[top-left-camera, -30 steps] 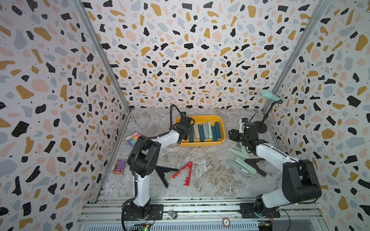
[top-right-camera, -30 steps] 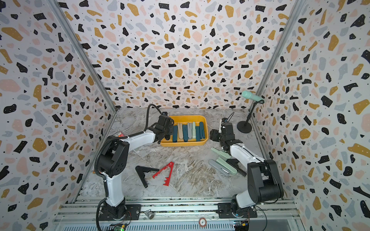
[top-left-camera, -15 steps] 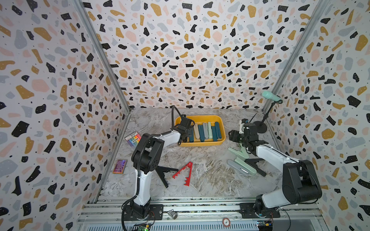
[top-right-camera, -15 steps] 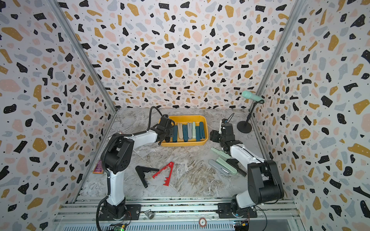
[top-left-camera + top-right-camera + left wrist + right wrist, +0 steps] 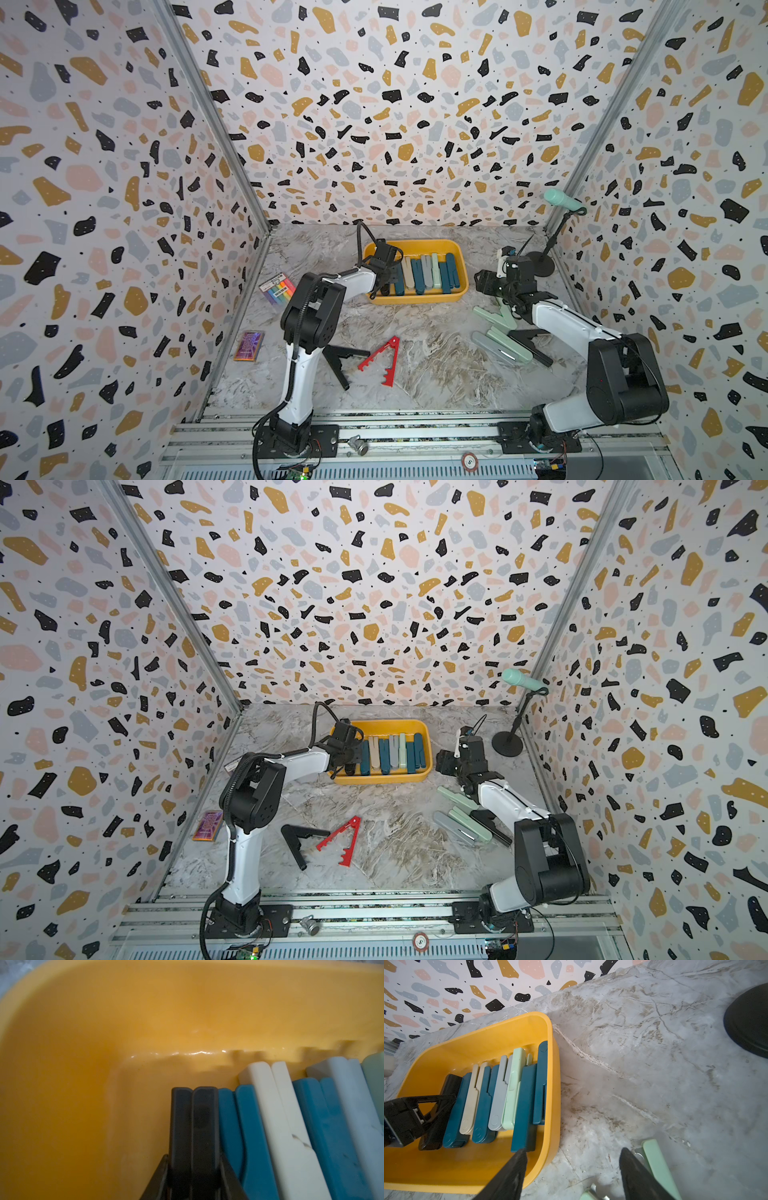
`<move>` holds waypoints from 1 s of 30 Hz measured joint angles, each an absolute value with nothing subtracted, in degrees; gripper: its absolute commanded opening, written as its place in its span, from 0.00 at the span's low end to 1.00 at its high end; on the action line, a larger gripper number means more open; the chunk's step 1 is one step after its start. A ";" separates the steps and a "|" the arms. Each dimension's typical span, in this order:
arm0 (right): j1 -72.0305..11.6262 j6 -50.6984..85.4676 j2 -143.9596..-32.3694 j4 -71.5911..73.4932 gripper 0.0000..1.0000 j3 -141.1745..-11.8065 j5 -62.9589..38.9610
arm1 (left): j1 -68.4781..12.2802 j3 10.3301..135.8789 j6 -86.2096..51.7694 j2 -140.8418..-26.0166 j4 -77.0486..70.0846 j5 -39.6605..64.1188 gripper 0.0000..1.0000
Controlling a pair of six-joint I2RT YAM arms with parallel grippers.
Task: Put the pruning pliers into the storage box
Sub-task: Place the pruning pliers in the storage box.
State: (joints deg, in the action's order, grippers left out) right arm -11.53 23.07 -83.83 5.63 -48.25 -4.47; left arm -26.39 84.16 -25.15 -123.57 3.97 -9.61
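Well in front of the storage box (image 5: 415, 246), your red pliers (image 5: 380, 359) and a loose black pliers (image 5: 338, 361) are lying close together on the table (image 5: 436, 374). Off the box's front-right corner, the mint and grey pliers (image 5: 498, 345) are lying in a cluster. Just beside the box's right end, your right gripper (image 5: 573, 1167) is hanging with its jaws spread, holding nothing. Inside the box, your left gripper (image 5: 194, 1157) is clamping the held black pliers (image 5: 193, 1118) against the left end of the row of pliers (image 5: 500, 1095).
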 measured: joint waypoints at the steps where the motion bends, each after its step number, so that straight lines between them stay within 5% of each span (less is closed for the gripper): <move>1: -11.53 23.07 -83.83 5.63 0.72 -48.25 -4.45 | -26.26 84.16 -25.34 -123.59 3.95 -9.21 0.22; 14: -11.53 23.07 -83.83 5.63 0.72 -48.25 -4.45 | -25.30 84.16 -27.07 -123.59 3.81 -6.17 0.39; 30: -11.53 23.07 -83.83 5.63 0.72 -48.25 -4.34 | -24.47 84.16 -27.24 -123.59 4.19 -5.37 0.45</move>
